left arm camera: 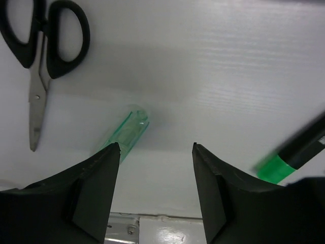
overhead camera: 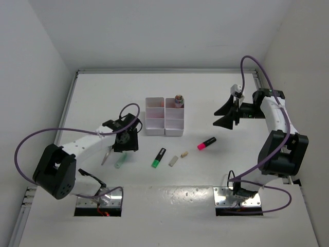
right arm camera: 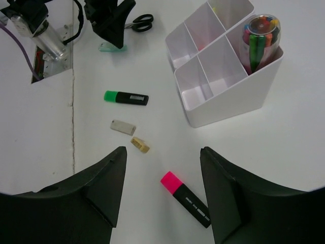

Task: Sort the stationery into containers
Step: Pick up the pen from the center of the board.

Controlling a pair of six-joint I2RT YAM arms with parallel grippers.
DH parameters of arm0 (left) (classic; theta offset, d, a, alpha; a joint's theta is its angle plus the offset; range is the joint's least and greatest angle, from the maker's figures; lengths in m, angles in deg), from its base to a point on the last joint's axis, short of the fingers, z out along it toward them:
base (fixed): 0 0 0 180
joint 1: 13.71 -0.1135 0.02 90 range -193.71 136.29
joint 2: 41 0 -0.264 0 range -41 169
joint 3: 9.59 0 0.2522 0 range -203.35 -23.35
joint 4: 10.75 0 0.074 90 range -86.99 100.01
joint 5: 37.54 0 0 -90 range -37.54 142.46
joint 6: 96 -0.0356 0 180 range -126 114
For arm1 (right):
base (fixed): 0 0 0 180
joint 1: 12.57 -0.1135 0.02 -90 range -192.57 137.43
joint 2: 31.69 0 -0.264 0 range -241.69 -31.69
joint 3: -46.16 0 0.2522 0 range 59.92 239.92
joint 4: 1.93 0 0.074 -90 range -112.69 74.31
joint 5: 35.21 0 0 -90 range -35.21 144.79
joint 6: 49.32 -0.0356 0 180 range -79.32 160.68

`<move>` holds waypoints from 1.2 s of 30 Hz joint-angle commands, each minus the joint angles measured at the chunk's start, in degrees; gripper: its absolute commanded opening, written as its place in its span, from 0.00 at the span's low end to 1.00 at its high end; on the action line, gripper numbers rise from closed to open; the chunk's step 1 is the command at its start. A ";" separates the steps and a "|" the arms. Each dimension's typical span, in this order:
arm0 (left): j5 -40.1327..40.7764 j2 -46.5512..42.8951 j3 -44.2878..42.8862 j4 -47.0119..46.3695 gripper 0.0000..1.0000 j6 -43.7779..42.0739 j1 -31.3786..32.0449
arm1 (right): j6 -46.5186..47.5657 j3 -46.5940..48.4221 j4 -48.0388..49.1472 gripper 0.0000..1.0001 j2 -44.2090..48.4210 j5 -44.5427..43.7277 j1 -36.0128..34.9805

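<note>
The white containers stand at mid-table, and a clear tube of coloured pens is upright in one back compartment. My left gripper is open just above the table. A pale green translucent pen lies by its left fingertip, and black-handled scissors lie beyond. A green highlighter, a grey eraser, a beige eraser and a pink highlighter lie in a row. My right gripper hangs open high over the pink highlighter, with nothing held.
White walls close the table at the back and on both sides. The arms' metal base plates sit at the near edge. Purple cables loop from both arms. Some of the organiser's other compartments look empty.
</note>
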 commanded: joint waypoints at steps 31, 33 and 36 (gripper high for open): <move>-0.50 15.76 -4.07 1.27 0.52 -2.80 -1.10 | 6.14 -1.72 -2.31 0.62 -0.12 5.22 1.58; -1.20 16.28 -2.85 1.27 0.50 -2.80 -1.10 | 6.14 -1.72 -2.31 0.62 -0.12 5.22 1.58; -2.51 16.28 -1.62 -0.05 0.47 -2.80 -2.15 | 6.14 -2.25 -2.31 0.62 0.50 5.22 2.10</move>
